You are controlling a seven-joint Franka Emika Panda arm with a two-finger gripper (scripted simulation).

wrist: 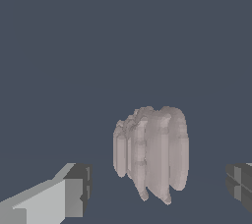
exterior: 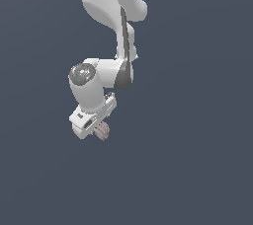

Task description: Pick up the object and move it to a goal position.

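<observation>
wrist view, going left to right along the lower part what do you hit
light grey finger with a dark pad -> a gap -> the ribbed pinkish-brown lump -> a gap -> the dark pad of the other finger at the edge. The lump touches neither pad in this picture.

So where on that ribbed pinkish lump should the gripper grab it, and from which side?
Probably across the middle of the ribbed lump, one finger on each flank, coming straight down. The wrist view shows it between the open fingers, untouched; its ridges run lengthwise, so pads would likely seat on its sides.
</observation>
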